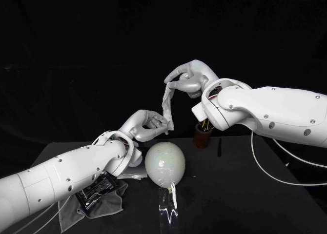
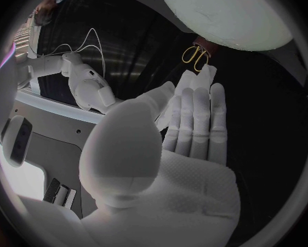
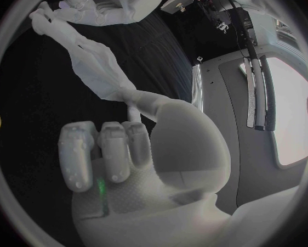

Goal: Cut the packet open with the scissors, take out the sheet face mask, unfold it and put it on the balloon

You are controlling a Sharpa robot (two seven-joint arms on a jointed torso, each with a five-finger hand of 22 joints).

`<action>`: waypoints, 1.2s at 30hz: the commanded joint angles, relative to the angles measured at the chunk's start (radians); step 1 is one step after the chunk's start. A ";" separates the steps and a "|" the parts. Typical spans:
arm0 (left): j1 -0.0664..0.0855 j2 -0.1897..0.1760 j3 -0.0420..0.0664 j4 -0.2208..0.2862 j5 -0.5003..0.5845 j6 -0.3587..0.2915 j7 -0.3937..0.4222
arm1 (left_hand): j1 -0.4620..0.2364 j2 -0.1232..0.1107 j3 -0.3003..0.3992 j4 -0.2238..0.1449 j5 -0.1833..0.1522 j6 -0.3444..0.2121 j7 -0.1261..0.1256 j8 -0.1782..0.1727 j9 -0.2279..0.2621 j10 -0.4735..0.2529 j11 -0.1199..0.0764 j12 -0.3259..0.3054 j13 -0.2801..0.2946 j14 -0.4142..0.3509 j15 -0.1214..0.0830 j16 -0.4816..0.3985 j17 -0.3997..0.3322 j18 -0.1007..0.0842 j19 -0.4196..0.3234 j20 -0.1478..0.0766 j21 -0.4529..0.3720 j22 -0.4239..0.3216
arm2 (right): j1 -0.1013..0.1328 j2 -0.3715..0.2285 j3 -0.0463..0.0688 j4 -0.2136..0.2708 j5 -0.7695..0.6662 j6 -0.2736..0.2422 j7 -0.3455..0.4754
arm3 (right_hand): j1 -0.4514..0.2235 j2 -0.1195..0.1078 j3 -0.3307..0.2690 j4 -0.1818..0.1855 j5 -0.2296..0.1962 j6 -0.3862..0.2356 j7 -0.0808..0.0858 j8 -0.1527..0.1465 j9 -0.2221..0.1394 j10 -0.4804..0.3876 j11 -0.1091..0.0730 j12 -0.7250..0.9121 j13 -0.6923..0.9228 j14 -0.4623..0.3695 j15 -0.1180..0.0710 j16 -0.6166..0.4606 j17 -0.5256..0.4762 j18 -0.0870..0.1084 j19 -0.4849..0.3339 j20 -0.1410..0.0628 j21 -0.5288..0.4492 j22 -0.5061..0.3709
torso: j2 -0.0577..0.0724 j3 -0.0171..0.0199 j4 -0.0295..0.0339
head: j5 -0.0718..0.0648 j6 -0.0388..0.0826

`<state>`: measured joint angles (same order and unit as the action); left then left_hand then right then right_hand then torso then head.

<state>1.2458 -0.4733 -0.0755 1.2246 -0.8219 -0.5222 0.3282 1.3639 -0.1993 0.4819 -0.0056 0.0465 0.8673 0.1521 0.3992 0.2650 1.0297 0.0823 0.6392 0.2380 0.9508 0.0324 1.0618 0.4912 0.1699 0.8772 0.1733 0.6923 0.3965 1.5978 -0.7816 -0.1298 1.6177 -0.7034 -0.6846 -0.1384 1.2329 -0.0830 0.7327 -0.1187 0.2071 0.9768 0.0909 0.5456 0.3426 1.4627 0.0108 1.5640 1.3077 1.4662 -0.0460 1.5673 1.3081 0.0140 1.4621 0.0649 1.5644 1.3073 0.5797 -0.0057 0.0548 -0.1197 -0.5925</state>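
Note:
A white sheet mask (image 1: 166, 104) hangs stretched in a narrow folded strip between my two hands, above the table. My right hand (image 1: 190, 78) pinches its upper end, and my left hand (image 1: 146, 124) pinches its lower end (image 2: 188, 88). In the right wrist view the mask (image 3: 92, 66) runs from my right hand (image 3: 116, 148) to the left hand (image 3: 99, 5). The pale balloon (image 1: 166, 164) stands on the table just below and to the right of my left hand; it also shows in the left wrist view (image 2: 226, 11). The yellow-handled scissors (image 2: 193, 57) stand in a brown holder (image 1: 202, 136) behind the balloon.
The opened packet (image 1: 96, 191) lies on a grey cloth (image 1: 100, 204) under my left forearm at the table's front left. A clear plastic strip lies in front of the balloon. A thin dark stick (image 1: 219, 146) lies right of the holder. White cables (image 1: 276, 165) trail over the table's right side.

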 commanded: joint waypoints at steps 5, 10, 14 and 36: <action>0.001 0.005 0.002 -0.009 0.008 -0.008 -0.018 | -0.009 -0.010 0.001 0.002 0.002 -0.015 0.013 -0.018 -0.011 0.006 0.008 -0.008 -0.004 0.003 0.004 0.004 -0.003 0.010 -0.009 0.000 0.007 0.002 | 0.000 0.001 0.001 0.005 0.007 0.000 0.019 | -0.011 0.001 0.003 -0.004 -0.007 0.006 -0.001 0.005 0.001 0.108 0.000 0.007 0.263 0.105 -0.004 0.004 0.263 -0.014 0.109 -0.005 0.006 0.263 | 0.001 0.0000 -0.0004 | 0.001 0.004; 0.001 0.005 0.004 -0.012 0.024 -0.037 -0.009 | -0.002 -0.006 0.000 0.000 0.002 0.008 0.018 -0.006 -0.008 0.006 0.012 -0.009 -0.005 0.005 0.007 0.005 -0.005 0.010 -0.010 0.000 0.009 0.003 | 0.000 -0.003 0.001 0.009 0.008 0.000 0.020 | -0.011 0.001 0.003 -0.005 -0.007 0.006 -0.001 0.005 0.001 0.108 0.000 0.007 0.263 0.105 -0.004 0.004 0.263 -0.014 0.109 -0.005 0.006 0.263 | 0.000 -0.0001 -0.0002 | -0.001 0.004; 0.001 0.006 0.005 -0.012 0.042 -0.064 0.003 | 0.008 -0.003 -0.001 -0.005 0.002 0.022 0.025 0.009 -0.003 0.004 0.017 -0.009 -0.005 0.004 0.011 0.005 -0.008 0.010 -0.010 0.000 0.013 0.005 | 0.000 -0.004 0.001 0.012 0.009 0.001 0.021 | -0.011 0.001 0.003 -0.005 -0.007 0.006 -0.001 0.005 0.001 0.108 0.000 0.007 0.263 0.105 -0.004 0.004 0.263 -0.014 0.109 -0.005 0.006 0.263 | 0.000 -0.0001 -0.0005 | 0.001 0.004; 0.001 0.025 0.005 -0.022 0.052 -0.070 -0.030 | -0.003 -0.018 -0.038 -0.001 0.002 -0.024 0.033 0.044 0.017 -0.006 0.026 -0.003 -0.002 0.007 0.019 0.007 -0.015 0.010 -0.015 0.003 0.016 0.006 | 0.000 -0.001 0.001 0.013 0.021 0.004 0.027 | -0.012 0.001 0.003 -0.005 -0.005 0.006 -0.001 0.005 0.001 0.108 0.000 0.007 0.263 0.105 -0.004 0.004 0.263 -0.014 0.109 -0.005 0.006 0.263 | 0.000 0.0000 -0.0002 | 0.002 0.008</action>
<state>1.2456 -0.4516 -0.0716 1.2025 -0.7719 -0.5909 0.3104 1.3603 -0.2109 0.4468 -0.0068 0.0465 0.8479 0.1857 0.4403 0.2814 1.0258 0.1004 0.6351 0.2341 0.9540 0.0470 1.0659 0.4768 0.1613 0.8665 0.1769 0.7046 0.4027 1.5972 -0.7836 -0.1298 1.6299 -0.6808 -0.6841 -0.1268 1.2330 -0.0830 0.7327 -0.1187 0.2070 0.9764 0.0918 0.5475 0.3417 1.4627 0.0107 1.5655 1.3075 1.4662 -0.0460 1.5667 1.3081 0.0139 1.4643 0.0625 1.5671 1.3073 0.5796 -0.0055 0.0549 -0.1184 -0.5842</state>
